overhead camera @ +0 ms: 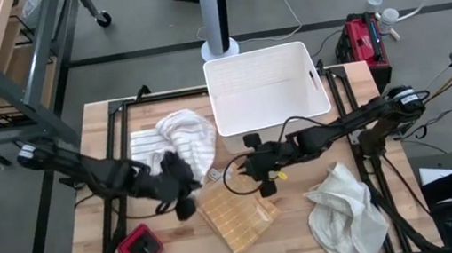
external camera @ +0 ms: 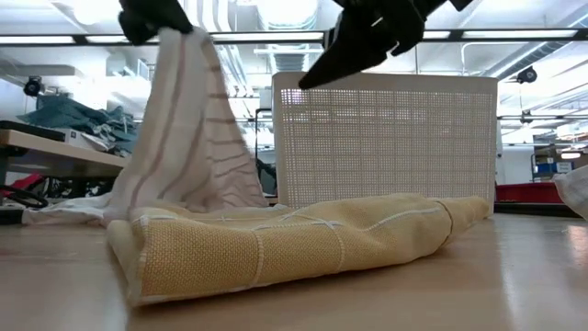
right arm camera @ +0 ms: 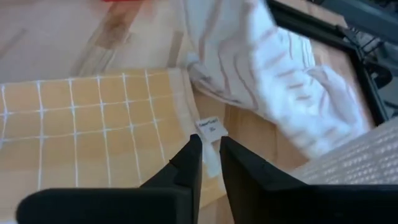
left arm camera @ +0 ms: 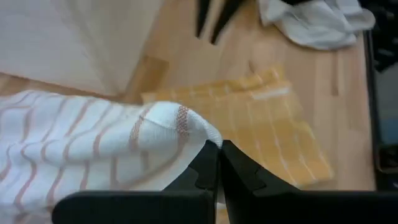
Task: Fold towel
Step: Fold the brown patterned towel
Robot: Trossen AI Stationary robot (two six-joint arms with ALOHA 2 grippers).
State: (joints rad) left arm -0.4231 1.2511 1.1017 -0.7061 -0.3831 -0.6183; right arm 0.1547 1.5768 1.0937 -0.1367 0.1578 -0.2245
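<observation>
Above the table's middle, the left gripper (left arm camera: 219, 163) pinches the striped towel's (overhead camera: 181, 140) corner; the right gripper (right arm camera: 210, 163), nearly closed and empty, should grab an adjacent corner to spread it flat.

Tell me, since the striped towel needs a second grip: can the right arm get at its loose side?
Probably yes. The right gripper hovers above the yellow checked cloth, with the white striped towel just beyond it and nothing between. The left gripper is pinching one towel corner.
</observation>
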